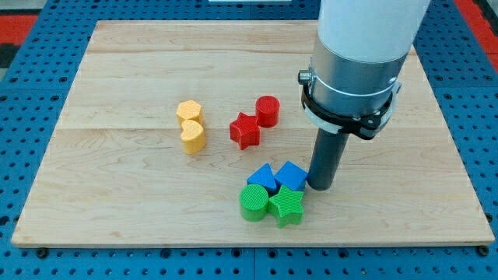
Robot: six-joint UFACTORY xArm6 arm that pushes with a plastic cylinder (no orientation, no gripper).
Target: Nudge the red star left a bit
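The arm's upper part is cut off at the view's top. No pincer shows; my tip [320,187] rests on the desk [117,202], touching the blue cube [291,175]. The red star [245,131] lies up-left, touching the red cylinder [268,110].

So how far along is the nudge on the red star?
Done: nothing visible yet; the red star sits at mid-board, touching the red cylinder to its upper right. In hand: my tip is down by the blue cube, below and right of the star, not touching it. Left: bring the tip to the star's right side, then push it a little toward the view's left.
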